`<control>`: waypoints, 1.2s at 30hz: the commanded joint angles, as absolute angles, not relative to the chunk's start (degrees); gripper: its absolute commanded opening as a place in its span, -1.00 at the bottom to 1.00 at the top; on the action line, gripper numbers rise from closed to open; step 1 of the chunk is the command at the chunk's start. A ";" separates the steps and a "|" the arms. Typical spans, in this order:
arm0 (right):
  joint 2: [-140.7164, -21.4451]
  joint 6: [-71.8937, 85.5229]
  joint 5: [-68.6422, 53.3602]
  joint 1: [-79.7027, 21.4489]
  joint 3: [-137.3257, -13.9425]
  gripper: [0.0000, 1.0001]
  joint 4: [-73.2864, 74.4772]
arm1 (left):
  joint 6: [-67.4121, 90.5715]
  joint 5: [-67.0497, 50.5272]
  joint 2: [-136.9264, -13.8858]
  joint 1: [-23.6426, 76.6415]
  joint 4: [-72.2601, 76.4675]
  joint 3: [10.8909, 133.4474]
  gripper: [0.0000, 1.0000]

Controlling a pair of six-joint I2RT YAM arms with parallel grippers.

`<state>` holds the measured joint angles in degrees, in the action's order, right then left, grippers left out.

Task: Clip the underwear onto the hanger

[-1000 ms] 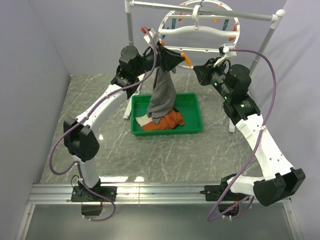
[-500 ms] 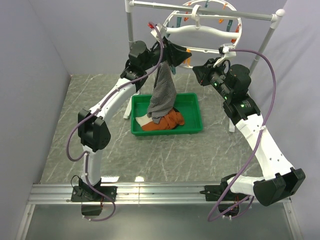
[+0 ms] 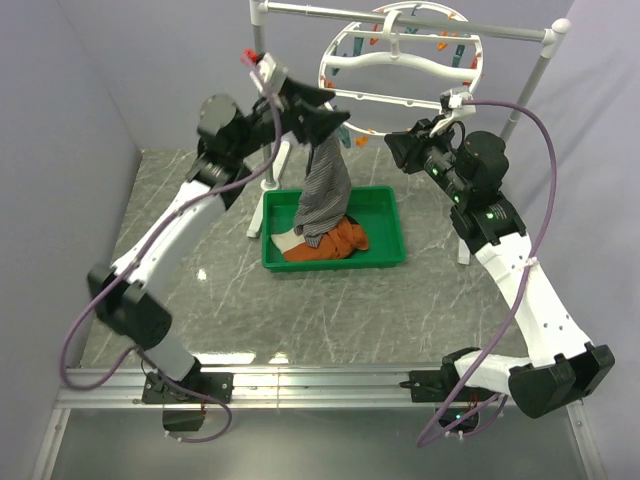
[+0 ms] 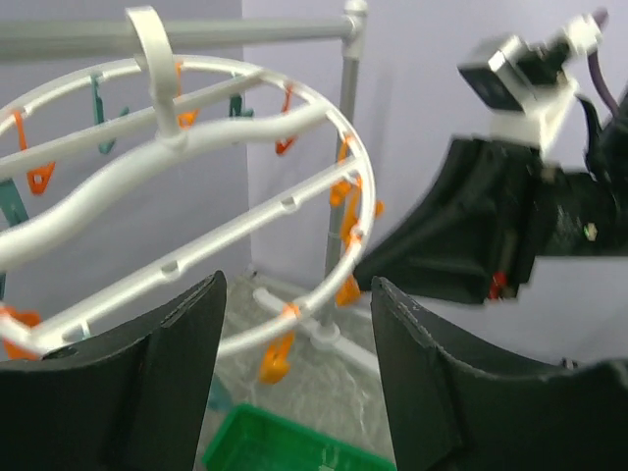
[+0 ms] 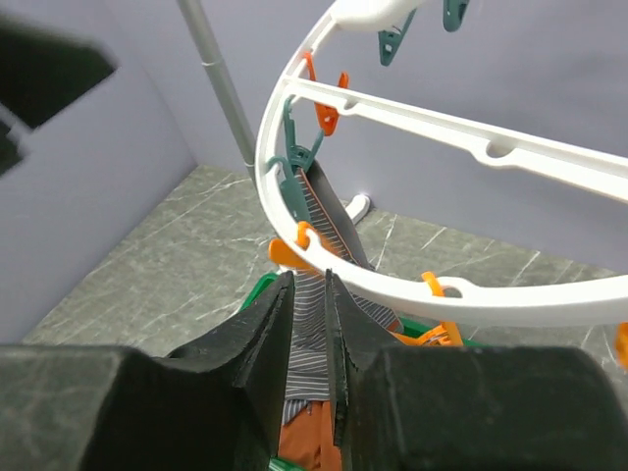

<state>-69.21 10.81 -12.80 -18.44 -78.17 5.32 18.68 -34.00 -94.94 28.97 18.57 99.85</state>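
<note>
Over the worktop's far edge, the underwear (image 3: 324,196) hangs from a teal clip on the hanger (image 3: 400,62) down into the green tray (image 3: 385,258), the left gripper (image 3: 335,128) fingers apart, the right gripper (image 3: 393,146) fingers nearly together, empty.

left gripper (image 3: 330,120) | pulled back left off orange clip | jaws now apart

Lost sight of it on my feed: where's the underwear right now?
In the top view the underwear hangs centre-back from a teal pin at the hanger's lower-left rim, beside the left claw, its lower end in the green tray.
</note>
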 commanded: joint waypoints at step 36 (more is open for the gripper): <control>-65.38 12.57 -39.71 -4.75 -81.12 0.90 18.18 | 10.11 -23.12 -105.90 38.05 71.18 71.01 0.99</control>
<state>-63.29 10.70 -29.43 -7.49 -78.04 14.87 9.19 -25.17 -104.71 36.67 62.63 68.47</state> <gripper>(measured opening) 0.952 0.993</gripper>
